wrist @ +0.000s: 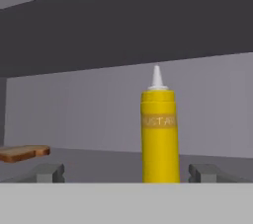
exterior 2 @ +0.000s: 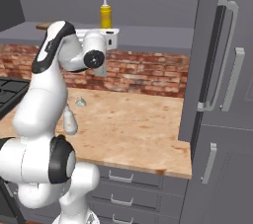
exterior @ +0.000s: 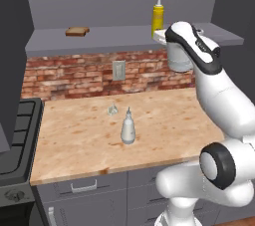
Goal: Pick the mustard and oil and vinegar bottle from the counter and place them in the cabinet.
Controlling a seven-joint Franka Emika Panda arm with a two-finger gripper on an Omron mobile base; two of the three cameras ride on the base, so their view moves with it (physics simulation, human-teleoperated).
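The oil and vinegar bottle (exterior: 128, 128) stands upright near the middle of the wood-grain tabletop (exterior: 164, 125), with a tiny clear glassy object (exterior: 112, 110) just behind it, toward the brick wall (exterior: 74, 75). Above the tabletop, the white arm reaches to the front edge of the cabinet (exterior: 99, 38). The gripper (wrist: 126, 172) points into the shelf, its fingers (wrist: 48, 172) spread wide apart and holding nothing. The mustard (wrist: 159, 134) stands upright on the shelf floor, between and just beyond the fingertips, clear of both. Farther left on the same shelf lies a slice of toast (exterior: 77, 31), well apart from the mustard.
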